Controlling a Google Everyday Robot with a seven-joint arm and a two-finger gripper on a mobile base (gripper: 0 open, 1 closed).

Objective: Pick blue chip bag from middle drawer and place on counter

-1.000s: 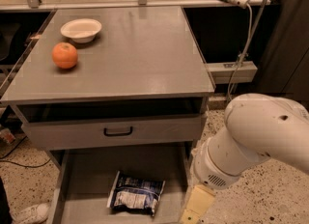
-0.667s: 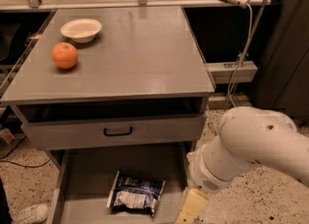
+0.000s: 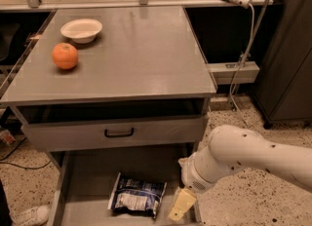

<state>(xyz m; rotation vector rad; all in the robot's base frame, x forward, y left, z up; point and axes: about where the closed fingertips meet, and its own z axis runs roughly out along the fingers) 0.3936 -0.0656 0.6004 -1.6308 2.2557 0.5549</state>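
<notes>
The blue chip bag [image 3: 137,196] lies flat on the floor of the open middle drawer [image 3: 87,181], near the bottom of the camera view. My gripper [image 3: 181,204] hangs at the end of the white arm [image 3: 243,154], just right of the bag, over the drawer's right side. Its pale yellow fingers point down beside the bag and hold nothing that I can see. The grey counter [image 3: 126,54] spreads above the drawers.
An orange [image 3: 65,55] and a white bowl [image 3: 81,29] sit on the counter's left part. A grey drawer front with a black handle [image 3: 119,133] is above the open drawer. A dark cabinet [image 3: 287,49] and cables stand at the right. A shoe [image 3: 31,215] is at bottom left.
The arm has swung lower and further left, bringing the gripper closer to the bag's right edge. The bag, orange and bowl have not moved.
</notes>
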